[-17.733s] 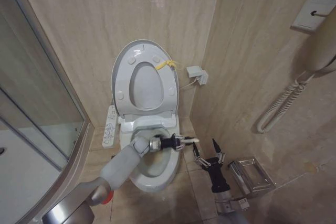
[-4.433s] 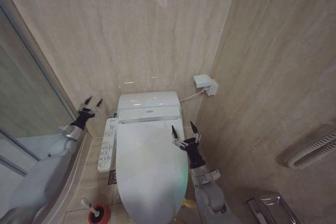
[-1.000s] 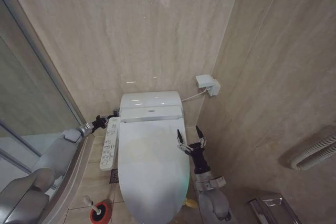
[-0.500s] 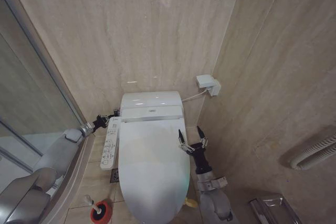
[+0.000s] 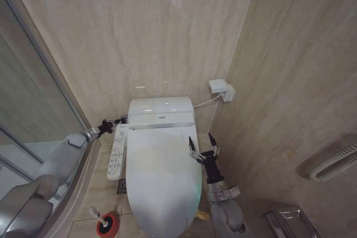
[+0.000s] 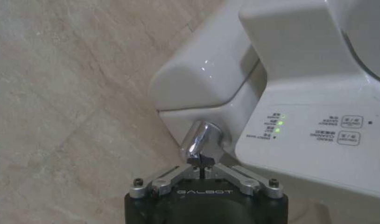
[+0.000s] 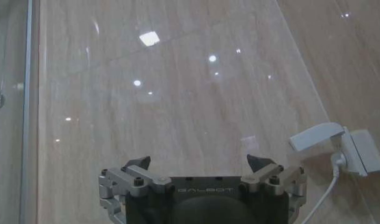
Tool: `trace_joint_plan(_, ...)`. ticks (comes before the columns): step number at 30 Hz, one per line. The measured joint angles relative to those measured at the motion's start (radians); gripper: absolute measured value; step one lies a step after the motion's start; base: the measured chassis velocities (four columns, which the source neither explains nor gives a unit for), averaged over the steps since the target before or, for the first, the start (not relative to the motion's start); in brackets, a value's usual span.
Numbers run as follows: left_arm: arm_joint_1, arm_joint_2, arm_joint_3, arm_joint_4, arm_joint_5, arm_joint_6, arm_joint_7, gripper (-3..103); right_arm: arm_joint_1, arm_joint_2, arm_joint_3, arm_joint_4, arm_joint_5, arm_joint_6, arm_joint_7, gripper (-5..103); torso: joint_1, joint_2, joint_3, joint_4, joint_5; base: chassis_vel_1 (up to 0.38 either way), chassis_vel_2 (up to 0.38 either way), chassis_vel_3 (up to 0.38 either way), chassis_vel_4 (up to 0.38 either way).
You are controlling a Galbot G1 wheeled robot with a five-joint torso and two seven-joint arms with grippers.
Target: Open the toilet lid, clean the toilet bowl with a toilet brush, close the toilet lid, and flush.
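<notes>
Looking down into a narrow bathroom corner lined with glossy beige marbled wall tiles (image 5: 184,37), matching tiles on the floor (image 5: 103,196), and a curved glass shower screen (image 5: 33,104) along the left. Standing against the back wall, a white ceramic floor-standing toilet bowl (image 5: 136,224) with its large glossy white oval toilet lid (image 5: 162,176) shut flat over it. Attached to the toilet's left side, a long white button panel (image 5: 116,151), small green lights glowing on it in the left wrist view. Fixed to the right-hand wall, a small white plastic outlet box (image 5: 221,89) with a thin white cord trailing toward the tank. Resting on the floor left of the toilet, a small round red holder cup (image 5: 106,226) holding the thin whitish toilet brush (image 5: 96,214) upright, dark bristle head down inside.

Reaching in from the left, the left gripper (image 5: 113,124), fingers pinched together at the tip of the shiny chrome flush lever (image 6: 202,140) on the tank's left flank. Hovering just right of the lid, the right gripper (image 5: 202,144), pointed upward with fingers spread apart, gripping nothing.
</notes>
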Motion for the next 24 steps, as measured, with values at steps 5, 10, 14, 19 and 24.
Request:
trace_joint_plan(5,-0.001,0.001,0.001,0.000,-0.001,0.000,0.003,0,-0.001,0.002,-0.001,0.000,0.000,0.000,0.000,100,0.000,0.000,0.000,0.0000,0.0000,0.000,0.000,0.000,0.000)
trace_joint_plan(10,0.001,-0.005,-0.003,0.003,-0.001,0.001,0.002,0,-0.003,0.003,-0.001,0.000,0.000,0.000,0.000,100,0.000,0.000,0.000,0.0006,0.0001,0.000,0.000,0.000,0.000)
trace_joint_plan(14,0.002,-0.010,-0.004,0.006,-0.002,0.001,0.000,0,-0.003,0.002,0.000,0.000,0.000,0.000,0.000,100,0.000,0.000,0.000,0.0006,0.0002,0.000,0.000,0.000,0.000)
trace_joint_plan(19,-0.001,-0.013,-0.003,0.010,-0.002,0.002,0.000,0,-0.003,0.001,0.001,0.000,0.000,0.000,0.000,100,0.000,0.000,0.000,0.0007,0.0001,0.000,0.000,0.000,0.000)
trace_joint_plan(24,-0.002,-0.015,-0.002,0.013,-0.001,0.003,-0.001,0,0.000,0.004,0.001,-0.004,0.000,0.000,0.000,100,0.000,0.000,0.000,0.0006,0.0000,0.000,0.000,0.000,0.000)
